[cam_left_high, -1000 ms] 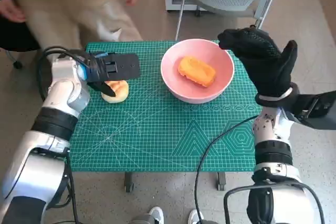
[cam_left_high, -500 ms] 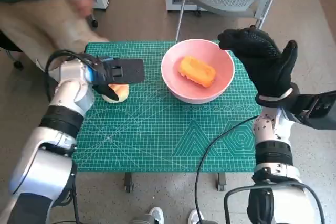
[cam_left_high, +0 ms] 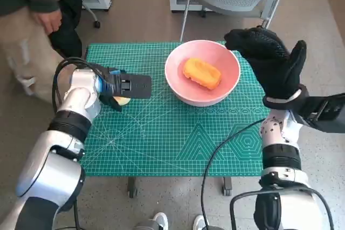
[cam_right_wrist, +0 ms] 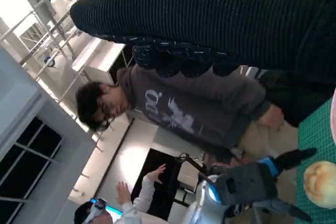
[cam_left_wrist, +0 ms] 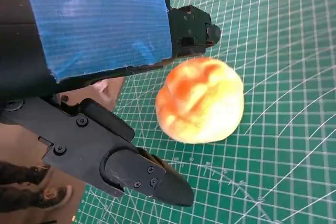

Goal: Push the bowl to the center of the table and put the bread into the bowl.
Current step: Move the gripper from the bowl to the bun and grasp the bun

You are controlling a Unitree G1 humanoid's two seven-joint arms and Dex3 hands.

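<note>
Head view is showing the bowl [cam_left_high: 202, 72] sitting near twelve o'clock on the table [cam_left_high: 161, 144], one bread piece [cam_left_high: 202, 72] inside. At nine o'clock, the left hand [cam_left_high: 125, 85] is hovering spread and empty over the bun [cam_left_wrist: 200, 100]; the right hand [cam_left_high: 272, 60] is waiting open beside the bowl, so centering and loading look unfinished.

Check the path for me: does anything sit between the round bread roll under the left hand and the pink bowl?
Nothing visible blocks it. Only bare green cutting mat lies between the round bread roll under the left hand and the pink bowl. The bowl already holds an orange bread piece.
</note>
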